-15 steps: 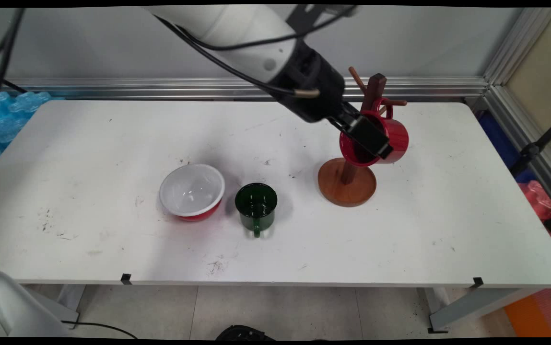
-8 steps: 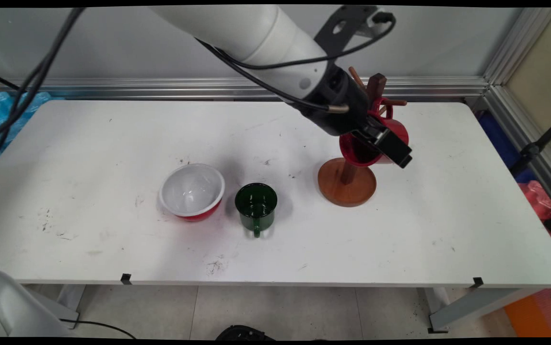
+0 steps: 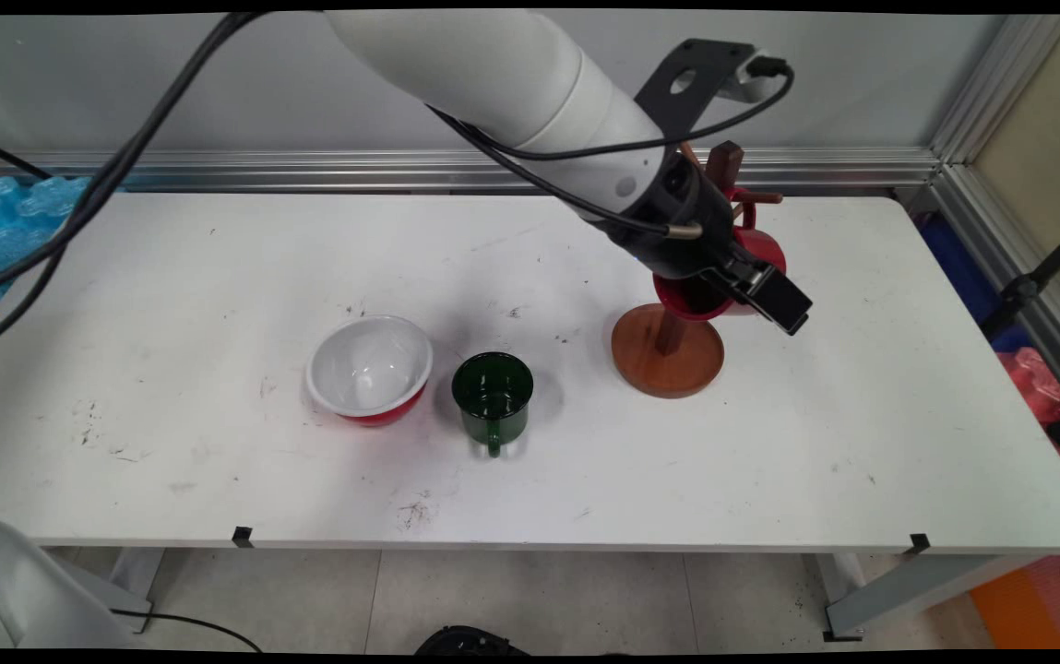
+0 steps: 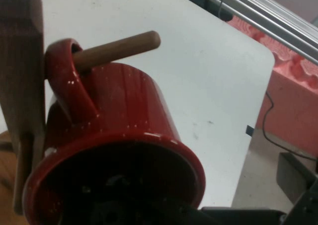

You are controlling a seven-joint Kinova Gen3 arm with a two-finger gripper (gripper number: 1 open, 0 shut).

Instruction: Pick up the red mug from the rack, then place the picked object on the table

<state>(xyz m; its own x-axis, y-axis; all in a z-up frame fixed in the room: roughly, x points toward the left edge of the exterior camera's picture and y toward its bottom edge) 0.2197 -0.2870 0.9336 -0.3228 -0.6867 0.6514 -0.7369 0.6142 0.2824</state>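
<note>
Main view: the pincer reaches into the red mug hanging by its handle on the wooden mug tree; it is not clenched.

- Even, soft overhead light fills the main view; the white flat-topped desk reads bright without burnt-out patches.
- Faint, diffuse shadows lie beside the white-lined red bowl, the dark green enamel mug and the round brown wooden base of the mug stand.
- A broad soft shadow of the arm greys the desk behind the bowl and green mug.
- Straight edges bow slightly towards the main view's borders.
- In the hand view the glossy red mug shows small specular glints on its rim and handle; its interior is very dark.
- The hand view looks soft close to the lens and in the background.
</note>
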